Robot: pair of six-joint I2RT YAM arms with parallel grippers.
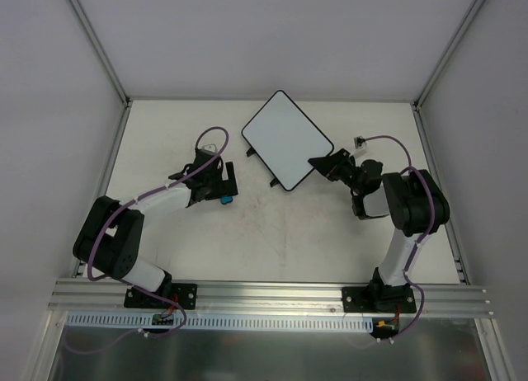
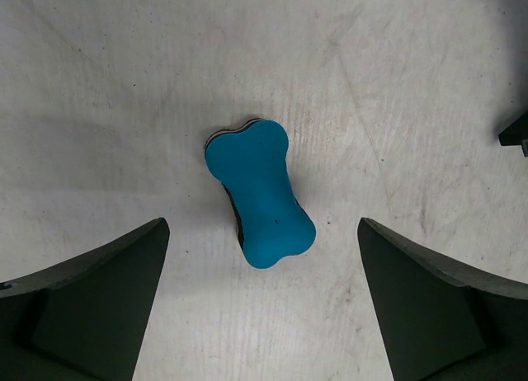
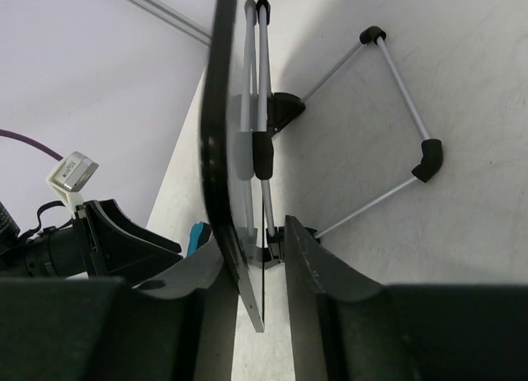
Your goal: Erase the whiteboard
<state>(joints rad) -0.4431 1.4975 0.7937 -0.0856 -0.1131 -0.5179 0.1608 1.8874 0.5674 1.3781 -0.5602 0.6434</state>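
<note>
The whiteboard [image 1: 286, 138] is white with a black rim and lies slanted at the back middle of the table, its face blank. My right gripper [image 1: 320, 163] is at its right corner. In the right wrist view the board's edge [image 3: 216, 134] stands between my fingers, and the gripper [image 3: 254, 249] is still open around it. A blue bone-shaped eraser [image 2: 260, 191] lies on the table. My left gripper [image 2: 262, 224] hovers over it, open, with a finger on either side and touching neither. From above, the eraser [image 1: 225, 200] is at the left gripper's [image 1: 224, 195] tip.
A small white connector sits at the end of the right arm's purple cable. White enclosure walls [image 1: 91, 84] close in the left, back and right. An aluminium rail [image 1: 272, 292] runs along the near edge.
</note>
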